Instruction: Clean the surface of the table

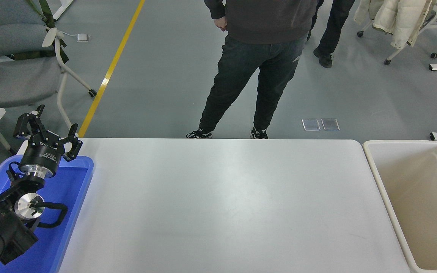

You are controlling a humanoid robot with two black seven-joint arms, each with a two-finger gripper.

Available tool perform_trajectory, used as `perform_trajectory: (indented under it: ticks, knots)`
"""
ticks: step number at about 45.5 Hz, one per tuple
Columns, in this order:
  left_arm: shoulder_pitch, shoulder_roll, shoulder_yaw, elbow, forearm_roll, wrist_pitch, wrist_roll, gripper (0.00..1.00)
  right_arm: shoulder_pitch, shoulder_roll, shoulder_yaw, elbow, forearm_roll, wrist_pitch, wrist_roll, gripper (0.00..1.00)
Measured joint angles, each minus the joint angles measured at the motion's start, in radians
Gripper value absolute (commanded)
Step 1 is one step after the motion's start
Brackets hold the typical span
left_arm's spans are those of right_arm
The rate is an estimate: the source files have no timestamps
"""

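The table surface [226, 204] is a wide, smooth white top that fills the middle of the head view, with nothing lying on it. My left gripper [47, 131] hangs over the far end of the blue tray at the table's left edge, its fingers spread open and holding nothing. The left arm runs back from it to the lower left corner. My right arm and its gripper are out of view.
A blue tray [76, 197] sits along the left edge under my left arm. A beige bin [415, 204] stands off the right edge. A person [252, 68] stands at the far side, another walks behind. Chairs stand at far left [17, 76] and far right.
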Motion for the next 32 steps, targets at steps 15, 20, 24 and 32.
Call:
perform_trajectory:
  ticks: [15, 20, 24, 32]
  knots:
    - [0.0, 0.0, -0.001, 0.0, -0.001, 0.002, 0.0, 1.0, 0.023, -0.011, 0.193, 0.084, 0.187, 0.006, 0.011, 0.99]
    - [0.0, 0.0, -0.001, 0.0, -0.001, 0.002, 0.0, 1.0, 0.004, -0.024, 0.354, 0.165, 0.214, 0.014, 0.017, 0.99]
    - [0.0, 0.0, -0.001, 0.0, -0.001, 0.002, 0.0, 1.0, -0.039, -0.044, 0.487, 0.262, 0.227, 0.033, 0.025, 0.99]
    - [0.0, 0.0, -0.001, 0.0, -0.001, 0.002, 0.0, 1.0, -0.158, -0.066, 0.71, 0.489, 0.241, 0.081, 0.047, 0.99]
